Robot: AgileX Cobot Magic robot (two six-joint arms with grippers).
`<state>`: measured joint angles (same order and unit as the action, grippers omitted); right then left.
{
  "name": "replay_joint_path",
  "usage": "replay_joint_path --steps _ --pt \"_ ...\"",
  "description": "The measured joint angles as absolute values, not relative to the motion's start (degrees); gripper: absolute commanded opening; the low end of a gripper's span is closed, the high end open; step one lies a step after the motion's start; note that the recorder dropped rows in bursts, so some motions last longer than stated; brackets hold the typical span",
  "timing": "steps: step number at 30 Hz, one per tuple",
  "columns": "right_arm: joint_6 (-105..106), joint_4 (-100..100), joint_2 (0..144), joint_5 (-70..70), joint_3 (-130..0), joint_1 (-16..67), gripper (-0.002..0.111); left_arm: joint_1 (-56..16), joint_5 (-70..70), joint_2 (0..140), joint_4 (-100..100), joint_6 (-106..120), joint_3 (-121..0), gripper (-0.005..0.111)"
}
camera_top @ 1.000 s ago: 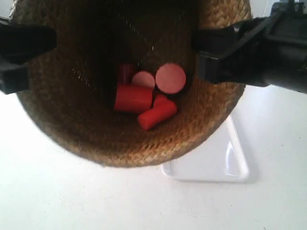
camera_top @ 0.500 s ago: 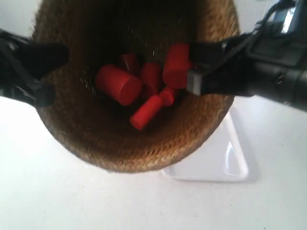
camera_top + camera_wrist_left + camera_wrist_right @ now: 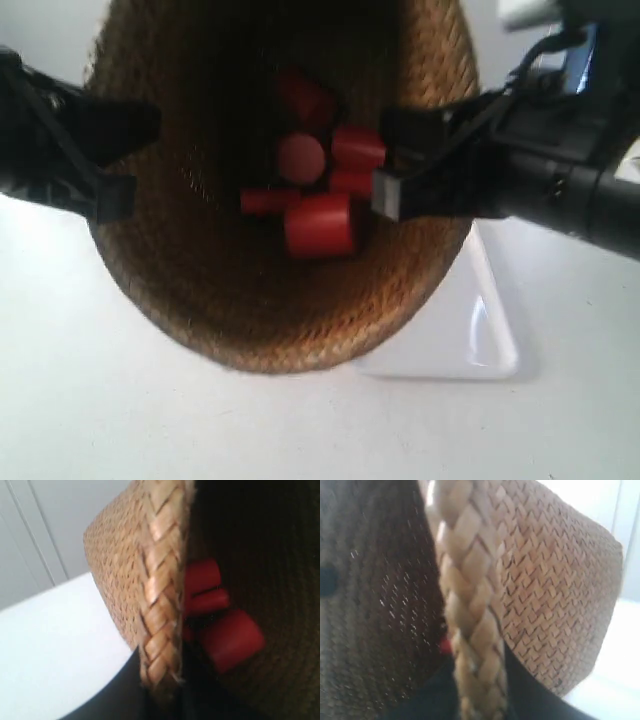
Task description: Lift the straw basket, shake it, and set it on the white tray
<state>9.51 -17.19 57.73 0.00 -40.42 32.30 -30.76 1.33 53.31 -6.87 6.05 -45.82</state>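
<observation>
The straw basket (image 3: 270, 310) hangs in the air, tilted, filling the exterior view, with several red cylinders (image 3: 318, 225) loose inside. The arm at the exterior view's left grips its rim with a gripper (image 3: 125, 165); the arm at the exterior view's right does so with a gripper (image 3: 395, 160). In the left wrist view my left gripper (image 3: 162, 690) is shut on the braided rim (image 3: 160, 595), red cylinders (image 3: 227, 637) beside it. In the right wrist view my right gripper (image 3: 480, 690) is shut on the rim (image 3: 467, 620). The white tray (image 3: 480, 335) lies on the table, partly hidden behind the basket.
A white table (image 3: 100, 400) stretches under and in front of the basket. A white panelled wall (image 3: 30, 545) shows behind it in the left wrist view.
The basket has sunk a little, and both grippers moved with it. The red cylinders inside tumbled into a new heap.
</observation>
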Motion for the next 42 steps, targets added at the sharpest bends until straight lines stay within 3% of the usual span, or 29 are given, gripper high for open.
replay_joint_path --steps 5,11,17,21,24,30,37,42 --pt "6.5 -18.5 52.3 7.6 -42.6 34.5 0.000 -33.0 8.2 47.1 -7.5 5.3 -49.0 0.000" --pt "10.2 -17.8 56.2 -4.2 -40.9 32.7 0.000 -30.7 0.7 50.5 -5.4 6.7 -46.3 0.000" --pt "6.3 -20.0 55.4 9.1 -42.5 34.4 0.000 -32.9 10.6 48.1 -7.3 3.9 -47.1 0.000" --pt "9.4 -19.8 50.3 1.3 -42.5 35.8 0.000 -33.5 5.5 43.6 -5.5 6.7 -47.7 0.000" --pt "12.1 -19.6 54.3 -5.3 -41.1 33.8 0.000 -32.0 0.6 47.9 -4.7 7.7 -45.8 0.000" --pt "7.1 -20.9 56.4 6.9 -42.2 33.8 0.000 -32.6 10.6 48.8 -6.4 4.8 -47.2 0.000" --pt "12.6 -20.9 57.3 -4.4 -41.5 32.2 0.000 -30.7 2.0 49.8 -5.5 8.0 -46.7 0.000" --pt "10.6 -21.8 59.4 11.5 -43.0 31.6 0.000 -30.6 15.9 52.6 -5.7 4.0 -48.6 0.000"
